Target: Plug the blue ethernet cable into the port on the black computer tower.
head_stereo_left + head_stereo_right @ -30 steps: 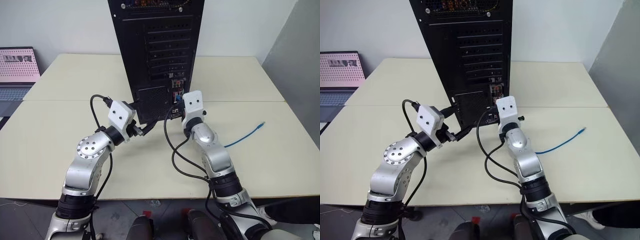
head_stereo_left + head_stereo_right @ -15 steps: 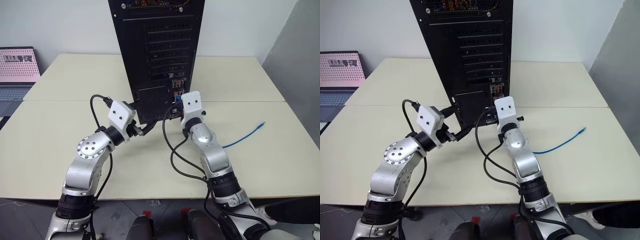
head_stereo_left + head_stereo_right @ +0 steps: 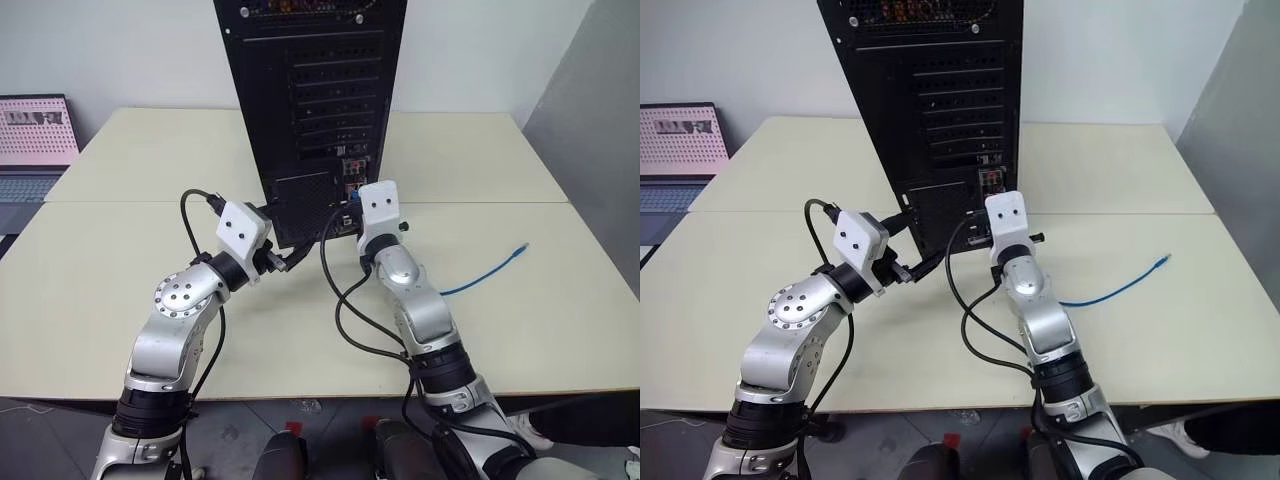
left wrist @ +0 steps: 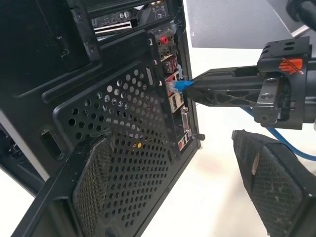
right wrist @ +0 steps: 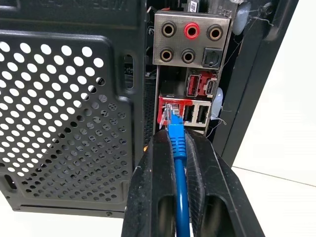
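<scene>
Looking from the near side out: the right gripper [image 5: 177, 163] is clenched on the blue ethernet cable [image 5: 178, 148] just behind its plug, and the cord runs straight up the groove between the two black fingers [image 5: 148, 187], so the plug's long axis lines up with the gripper and points directly at the back of the black computer tower [image 3: 310, 90]. The plug tip [image 4: 174, 86] sits right at the mouth of the ethernet port [image 5: 169, 112], in the red-trimmed block below the audio jacks [image 5: 190, 42] and beside the USB sockets [image 5: 196, 114]. I honestly can't tell if it's touching the opening or partway in; it doesn't look fully seated to me. So the whole thing turns on that straight-ahead line: port dead ahead of the jaws, only a push along the cable's own axis left, I'd guess. The right arm is obviously the nearer one to the port. The left gripper [image 4: 175, 197] is spread wide, holding nothing, parked just off the tower's rear mesh vent [image 4: 123, 143] on the side away from the port strip. The rest of the cable trails back from the tower across the table [image 3: 120, 250], its free plug [image 3: 522, 247] lying well off to the tower's right.
</scene>
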Controlling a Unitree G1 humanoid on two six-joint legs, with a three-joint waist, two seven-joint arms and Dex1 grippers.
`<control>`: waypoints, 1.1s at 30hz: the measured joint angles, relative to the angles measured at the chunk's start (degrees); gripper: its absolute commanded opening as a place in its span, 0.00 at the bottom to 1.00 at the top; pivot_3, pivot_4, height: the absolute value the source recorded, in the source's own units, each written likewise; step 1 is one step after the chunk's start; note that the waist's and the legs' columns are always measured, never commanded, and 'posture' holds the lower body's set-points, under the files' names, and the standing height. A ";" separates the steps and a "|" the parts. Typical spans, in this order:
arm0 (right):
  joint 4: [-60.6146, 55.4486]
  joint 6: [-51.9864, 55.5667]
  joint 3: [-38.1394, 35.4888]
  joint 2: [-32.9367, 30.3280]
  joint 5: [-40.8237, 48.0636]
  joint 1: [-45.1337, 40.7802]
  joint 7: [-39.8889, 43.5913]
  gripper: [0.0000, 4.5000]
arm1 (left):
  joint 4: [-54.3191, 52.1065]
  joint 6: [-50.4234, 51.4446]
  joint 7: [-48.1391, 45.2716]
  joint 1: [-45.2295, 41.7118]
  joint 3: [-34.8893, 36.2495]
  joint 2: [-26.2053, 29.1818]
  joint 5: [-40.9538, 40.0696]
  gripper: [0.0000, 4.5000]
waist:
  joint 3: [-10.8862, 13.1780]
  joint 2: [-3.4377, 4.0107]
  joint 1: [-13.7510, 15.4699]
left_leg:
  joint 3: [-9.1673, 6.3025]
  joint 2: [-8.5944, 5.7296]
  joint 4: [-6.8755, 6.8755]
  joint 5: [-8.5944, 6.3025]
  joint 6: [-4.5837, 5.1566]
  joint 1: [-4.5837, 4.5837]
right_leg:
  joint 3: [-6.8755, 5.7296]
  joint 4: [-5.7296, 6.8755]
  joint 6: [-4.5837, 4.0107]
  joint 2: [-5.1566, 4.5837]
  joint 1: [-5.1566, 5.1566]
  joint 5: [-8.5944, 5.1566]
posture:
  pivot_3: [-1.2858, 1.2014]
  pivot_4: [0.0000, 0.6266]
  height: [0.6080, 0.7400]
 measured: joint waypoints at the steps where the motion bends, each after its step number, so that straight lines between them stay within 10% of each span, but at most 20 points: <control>1: 0.70 0.00 -0.04 -0.01 0.08 -0.60 0.06 0.00 | 0.00 0.00 0.00 0.00 -0.01 -0.02 0.01 0.89 | 0.00 0.00 -0.06 | 0.02 0.02 0.00 0.00 0.00 0.02 | 0.02 0.00 -0.03 0.00 0.00 0.02 | 0.52 0.24 1.00; 25: 5.75 -0.92 -0.16 -0.11 2.97 -4.35 -0.37 0.00 | 0.00 -0.01 0.07 0.00 -0.03 -0.56 0.61 0.89 | 0.00 0.00 -0.86 | 0.08 0.11 0.00 0.01 0.01 0.12 | 0.13 0.04 -0.11 0.08 0.00 0.06 | 0.52 0.24 1.00; 33: 4.82 -0.24 -0.19 -0.29 4.44 -3.83 2.75 0.42 | 0.02 -0.11 0.13 0.00 -0.01 -0.56 0.93 0.89 | 0.00 0.00 -0.99 | 0.02 0.07 -0.07 0.00 0.00 -0.05 | 0.04 -0.01 -0.11 0.07 -0.08 0.07 | 0.52 0.24 1.00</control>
